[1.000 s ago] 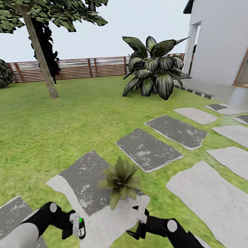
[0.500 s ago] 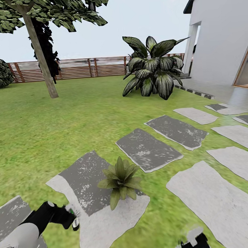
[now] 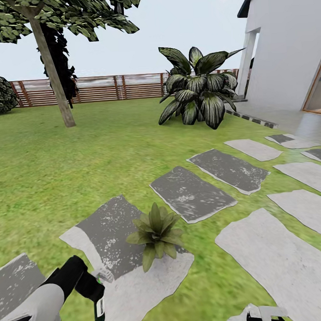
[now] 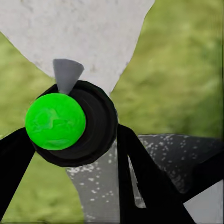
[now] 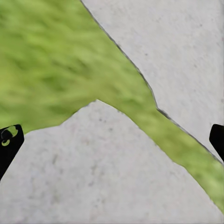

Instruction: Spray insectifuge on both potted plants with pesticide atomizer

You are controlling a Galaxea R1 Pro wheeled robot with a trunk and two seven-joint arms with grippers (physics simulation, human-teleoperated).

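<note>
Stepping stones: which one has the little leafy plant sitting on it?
The stone nearest the left arm, half dark grey and half pale. The small potted plant stands at its right edge; the others lie bare.

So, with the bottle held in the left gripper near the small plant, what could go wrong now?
1. The pesticide atomizer hangs low beside the potted plant, not over it, so spray may land on the stepping stone instead.
2. The left gripper seems to hold it near the top only; it might slip.
</note>
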